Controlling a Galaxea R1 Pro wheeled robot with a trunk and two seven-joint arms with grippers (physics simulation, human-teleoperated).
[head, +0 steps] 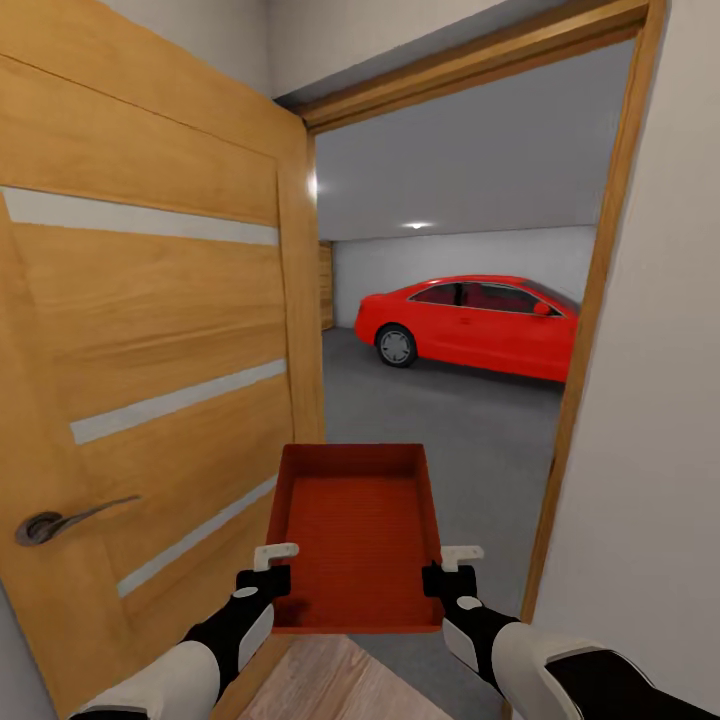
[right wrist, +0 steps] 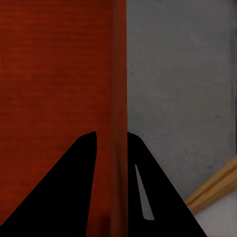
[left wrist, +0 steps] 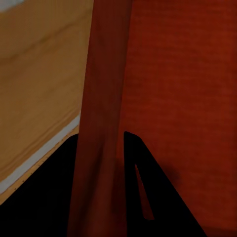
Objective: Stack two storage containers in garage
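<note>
I hold one red-orange storage container (head: 355, 530) level in front of me, in a doorway facing the garage. My left gripper (head: 268, 568) is shut on its left wall (left wrist: 101, 123), and my right gripper (head: 448, 566) is shut on its right wall (right wrist: 118, 98). In each wrist view two black fingers (left wrist: 148, 187) (right wrist: 74, 187) straddle the thin red wall. The container is open-topped and empty. Beyond the doorway lies the garage's dark grey floor (head: 450, 430).
An open wooden door (head: 150, 380) with a metal handle (head: 60, 520) stands close on my left. The wooden door frame (head: 585, 330) and a cream wall (head: 650, 400) are close on my right. A red car (head: 470, 325) is parked at the back right of the garage.
</note>
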